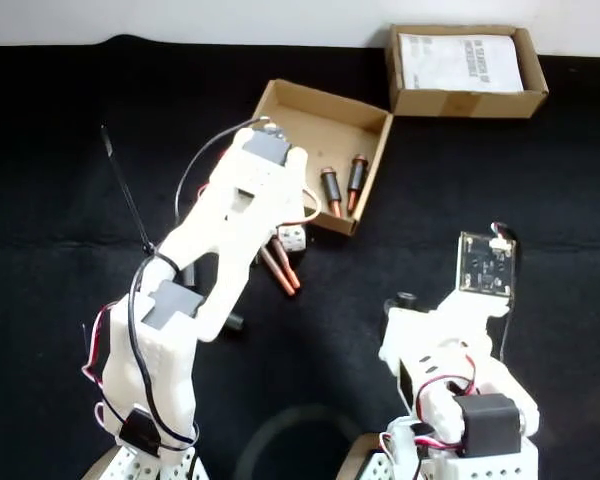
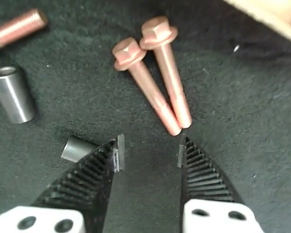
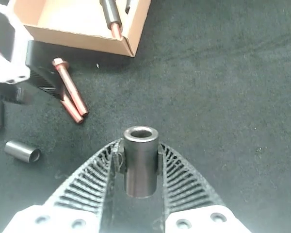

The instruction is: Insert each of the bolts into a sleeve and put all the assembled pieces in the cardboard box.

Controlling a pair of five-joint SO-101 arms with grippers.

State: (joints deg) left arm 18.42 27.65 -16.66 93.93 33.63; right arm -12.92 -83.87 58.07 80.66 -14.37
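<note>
Two copper bolts (image 2: 155, 87) lie side by side on the black cloth, just beyond my left gripper (image 2: 150, 151), which is open and low over the cloth with nothing between its fingers. The high view shows the same bolts (image 1: 282, 267) beside the open cardboard box (image 1: 280, 100), which holds two assembled pieces (image 1: 342, 185). My right gripper (image 3: 140, 153) is shut on an upright steel sleeve (image 3: 140, 162), held above the cloth to the right of the bolts. Loose sleeves (image 2: 12, 94) (image 2: 77, 148) and a third bolt (image 2: 17, 26) lie by the left gripper.
A second cardboard box (image 1: 465, 100) with a printed sheet stands at the back right. A thin black rod (image 1: 125, 190) sticks up from the left arm. The left arm (image 1: 220, 240) stretches across the loose sleeves.
</note>
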